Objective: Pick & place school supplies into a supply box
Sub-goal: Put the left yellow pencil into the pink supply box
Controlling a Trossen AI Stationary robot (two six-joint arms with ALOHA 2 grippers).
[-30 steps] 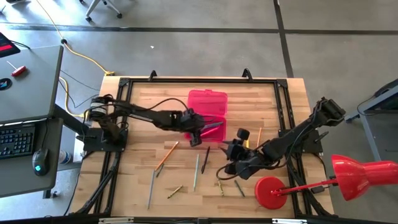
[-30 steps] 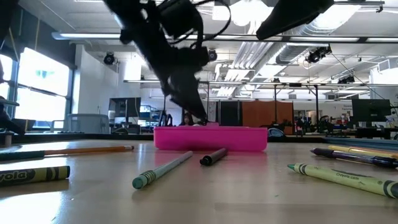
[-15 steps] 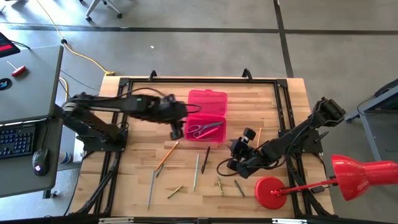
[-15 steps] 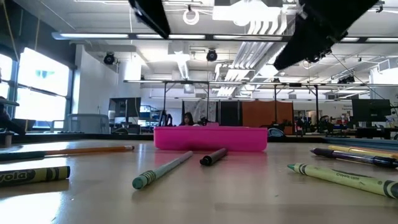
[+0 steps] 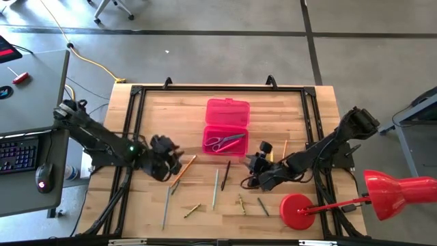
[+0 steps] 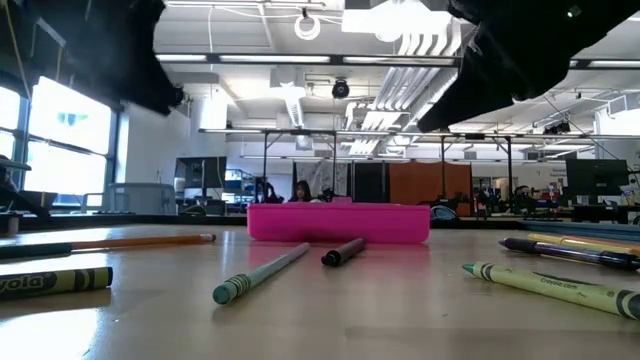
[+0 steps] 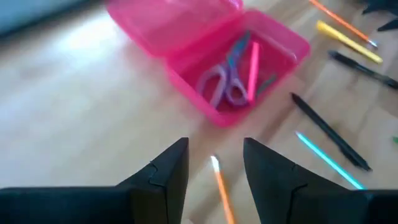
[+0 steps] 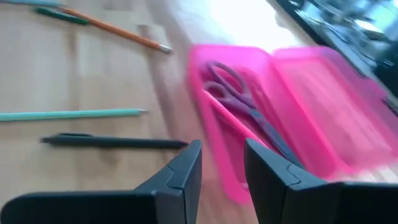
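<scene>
**Pink box held scissors; many pencils lay on the table**

Closest to you in the low view, a yellow-green crayon [image 6: 555,285] lay on the wood at one side and another crayon [image 6: 52,281] at the other. Just past them lay a pale green pencil [image 6: 262,272] and a short dark pen [image 6: 343,251]. An orange pencil [image 6: 150,240] lay a bit farther back.

From above, your left gripper [image 5: 166,161] was raised at the left side of the table, right next to the orange pencil [image 5: 183,169]. Its wrist view showed its two dark fingers [image 7: 165,180] apart with nothing between them, and the pencil's tip just ahead of them. Your right gripper [image 5: 256,166] was near the middle-right of the table, close to the dark pen [image 5: 224,175]. Its fingers [image 8: 180,173] were also apart and held nothing.

More thin pencils lay at the near edge of the table: a grey one [image 5: 166,208], the pale green one [image 5: 215,188] and a few short ones.

Farther back sat the pink supply box [image 5: 209,141], open, with its lid [image 5: 228,111] lying flat behind it. Inside were the purple-handled scissors [image 7: 225,86] and a pink pen [image 7: 253,69]. A red lamp [image 5: 298,210] stood at the right corner of the table.
</scene>
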